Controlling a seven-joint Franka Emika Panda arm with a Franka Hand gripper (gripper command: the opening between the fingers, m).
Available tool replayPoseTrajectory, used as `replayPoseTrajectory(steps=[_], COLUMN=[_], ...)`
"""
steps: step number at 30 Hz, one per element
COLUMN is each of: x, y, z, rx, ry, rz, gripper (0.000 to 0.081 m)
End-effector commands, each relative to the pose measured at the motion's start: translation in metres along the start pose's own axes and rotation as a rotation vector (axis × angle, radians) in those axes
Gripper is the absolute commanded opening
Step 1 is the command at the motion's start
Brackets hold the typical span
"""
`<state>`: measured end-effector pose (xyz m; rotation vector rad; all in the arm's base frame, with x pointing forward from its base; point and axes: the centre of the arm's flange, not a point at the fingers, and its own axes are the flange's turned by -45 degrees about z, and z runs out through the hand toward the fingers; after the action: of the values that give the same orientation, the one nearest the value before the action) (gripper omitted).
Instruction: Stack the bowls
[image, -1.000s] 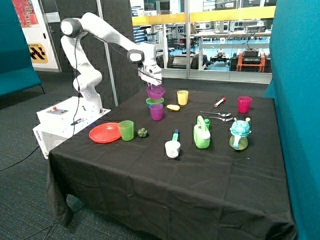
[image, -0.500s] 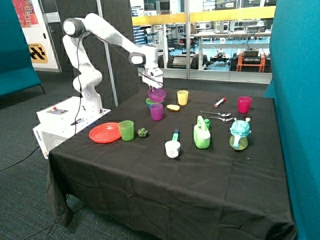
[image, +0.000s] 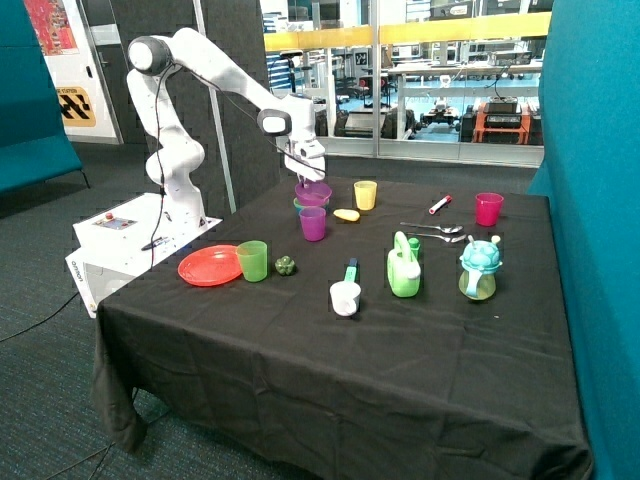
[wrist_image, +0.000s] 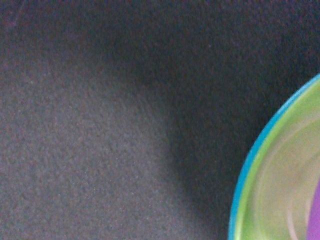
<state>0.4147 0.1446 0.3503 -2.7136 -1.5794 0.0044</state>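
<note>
The purple bowl (image: 313, 192) sits low in the lime green bowl (image: 298, 204) at the far side of the black table, behind a purple cup (image: 313, 223). My gripper (image: 306, 176) is at the purple bowl's rim and shut on it. In the wrist view the green bowl (wrist_image: 285, 180) lies inside the blue bowl, of which only the rim (wrist_image: 245, 175) shows. A sliver of the purple bowl (wrist_image: 315, 220) shows at the edge. The blue bowl is mostly hidden in the outside view.
A yellow cup (image: 366, 194) and a yellow object (image: 346, 215) stand beside the stack. An orange-red plate (image: 208, 266) and a green cup (image: 252, 260) are nearer the front. A white scoop (image: 345, 296), a green watering can (image: 404, 268), spoons (image: 435, 231) and a pink cup (image: 488, 209) lie further across.
My gripper has lowered with the purple bowl, which has come down from above the green bowl into it.
</note>
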Motion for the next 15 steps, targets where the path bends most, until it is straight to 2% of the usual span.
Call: replayPoseTrajectory(steps=[1, 15], x=[-0.0016, -0.0055], y=[-0.0017, -0.0009], z=[0.0031, 0.0039], rx=[-0.0029, -0.0029], ry=[0.0015, 0.0015], rz=[0.004, 0.002], gripper=[0.0000, 0.0000])
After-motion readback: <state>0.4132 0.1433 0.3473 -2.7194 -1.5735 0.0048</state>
